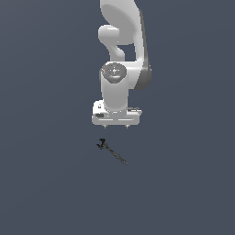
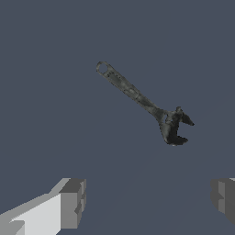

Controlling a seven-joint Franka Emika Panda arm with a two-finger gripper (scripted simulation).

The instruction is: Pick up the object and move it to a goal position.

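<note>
The object (image 1: 110, 151) is a small dark grey wrench lying flat on the grey floor, its black jawed head toward the exterior view's left and its thin handle running down to the right. In the wrist view the object (image 2: 142, 102) shows whole, with a ring hole at the handle's end. My gripper (image 1: 116, 125) hangs above it on the white arm, a short gap apart and touching nothing. The gripper (image 2: 147, 199) is open, its two grey fingertips (image 2: 72, 203) spread wide with nothing between them.
A plain dark grey floor (image 1: 46, 183) fills both views. No other objects, walls or edges show.
</note>
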